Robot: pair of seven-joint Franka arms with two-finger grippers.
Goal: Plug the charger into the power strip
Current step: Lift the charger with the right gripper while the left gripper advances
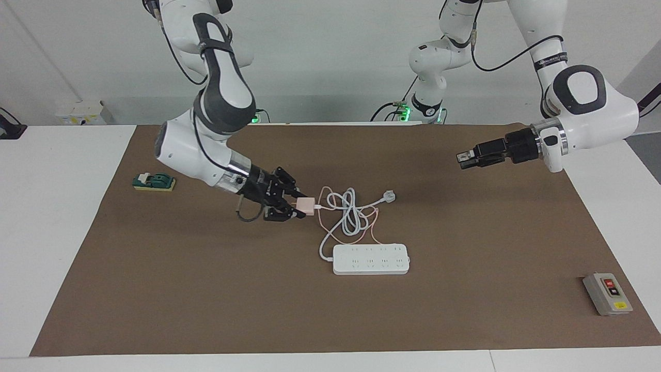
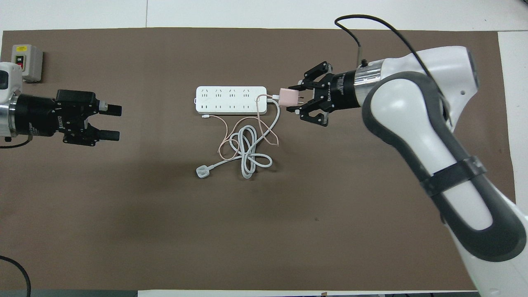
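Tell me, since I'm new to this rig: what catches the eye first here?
The right tool, shut on the pink charger, holds it in the air beside the coiled white cord. The power strip lies mid-table with no plug in it. The left tool moves, open, over the table's left-arm end.

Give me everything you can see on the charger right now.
The charger is a small pale pink cube, plastic by its look, held clear of the mat in the shut fingertips of the right gripper. It hangs beside the white coiled cord, not yet at the power strip. Its thin pinkish-orange cable leaves the face away from the gripper and loops slack across the cord to a loose end beside the strip. Metal prongs show overhead.
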